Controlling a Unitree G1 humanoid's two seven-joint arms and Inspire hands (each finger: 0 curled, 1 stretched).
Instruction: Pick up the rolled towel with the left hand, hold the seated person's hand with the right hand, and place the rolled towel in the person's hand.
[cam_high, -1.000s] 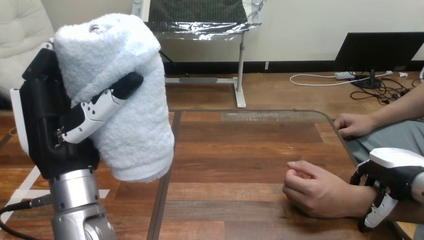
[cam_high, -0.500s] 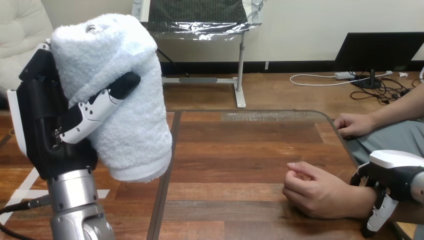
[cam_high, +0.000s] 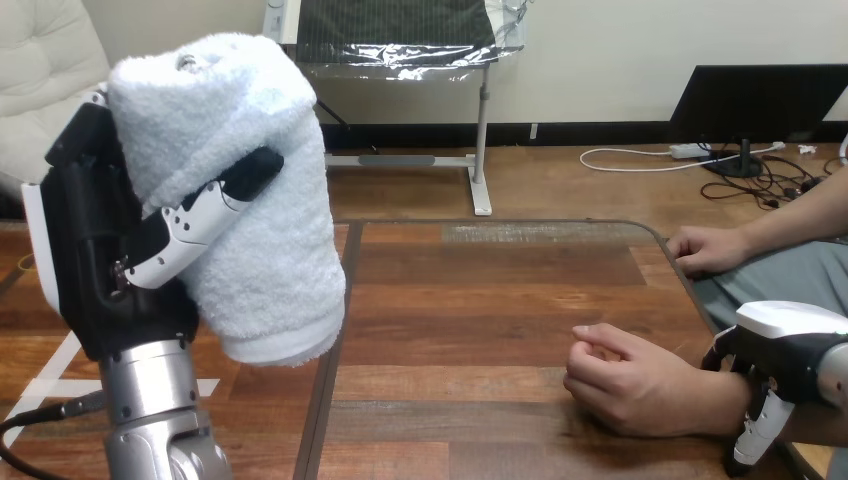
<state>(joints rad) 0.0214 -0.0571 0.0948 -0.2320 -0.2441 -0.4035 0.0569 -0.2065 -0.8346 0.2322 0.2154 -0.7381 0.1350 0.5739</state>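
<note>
White rolled towel (cam_high: 255, 215) clenched in raised left hand (cam_high: 95, 260), right hand (cam_high: 790, 345) fingers (cam_high: 758, 435) seemingly round person's wrist (cam_high: 722, 400)

The pale rolled towel (cam_high: 270, 270) stands upright aloft at left; the person's hand (cam_high: 630, 385) lies loosely curled.

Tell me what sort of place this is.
Probably a tabletop test setup for care-style handovers: a wooden table, the person's nearer hand resting on it with the right robot hand curled over its wrist, and a rolled towel gripped in the raised left robot hand.
</note>
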